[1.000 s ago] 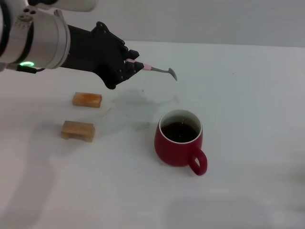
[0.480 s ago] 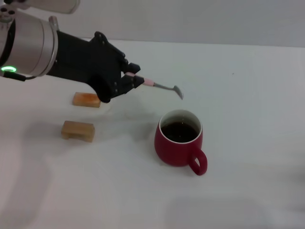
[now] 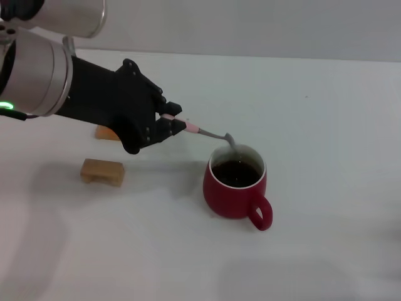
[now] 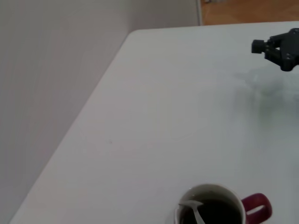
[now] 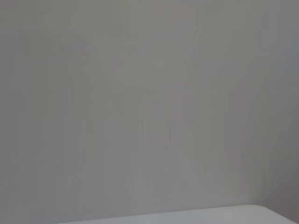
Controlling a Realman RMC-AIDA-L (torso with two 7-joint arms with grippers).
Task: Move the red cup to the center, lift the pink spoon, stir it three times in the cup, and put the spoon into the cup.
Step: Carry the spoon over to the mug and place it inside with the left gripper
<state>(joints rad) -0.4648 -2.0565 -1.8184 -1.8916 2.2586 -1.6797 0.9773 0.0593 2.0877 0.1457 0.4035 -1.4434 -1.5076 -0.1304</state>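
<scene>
One red cup [image 3: 235, 185] is seen on the white counter [image 3: 326, 138], near the middle, its handle turned toward the near right and dark liquid inside. One pink spoon [image 3: 207, 133] is held by its pink handle in the jaws of the left gripper [image 3: 173, 123], which are closed on it to the left of the cup; the grey bowl is tipped down at the cup's far rim, and in the left wrist view it [image 4: 193, 208] is seen just inside the cup [image 4: 219, 210]. Two wooden blocks are counted at the left: one [image 3: 102, 171] in full view, the other [image 3: 103, 133] largely hidden behind the gripper. The right gripper [image 4: 280, 46] is seen far off above the counter, and its jaws are closed on nothing.
</scene>
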